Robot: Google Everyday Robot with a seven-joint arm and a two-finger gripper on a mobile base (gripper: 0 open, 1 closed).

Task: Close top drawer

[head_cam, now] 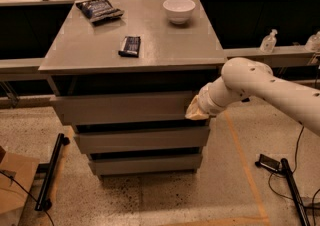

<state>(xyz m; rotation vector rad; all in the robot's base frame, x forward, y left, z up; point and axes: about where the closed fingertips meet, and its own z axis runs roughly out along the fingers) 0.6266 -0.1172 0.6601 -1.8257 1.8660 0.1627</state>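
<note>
The tool [193, 113] is showing only as a pale tan tip at the end of the white arm [260, 87], and it is lying against the right end of the top drawer [125, 108]. The arm's thick wrist is covering most of it, so I cannot tell whether it is spread wide or drawn narrow. The arm is running off the right edge of the view, with its base out of sight. The top drawer is sitting directly under the tabletop [155, 35], showing a wide matte grey front with no handle that reaches nearly the tabletop's full width. A dark band of shadow is lying between its upper edge and the tabletop and is hiding the drawer's inside completely. The front seems to be standing a little forward of the cabinet, though the angle is making this hard to judge. Its right corner is disappearing behind the tool. Below it, the narrower middle drawer front [142, 140] and bottom drawer front [145, 164] are sitting stepped back. On the tabletop a white bowl [179, 9] is standing near the far right corner, and a dark snack bag [99, 9] is lying near the far left corner. A small dark wrapped bar [130, 46] is lying closer to the front, well apart from both. A clear bottle [268, 41] is standing on the ledge behind the arm.
</note>
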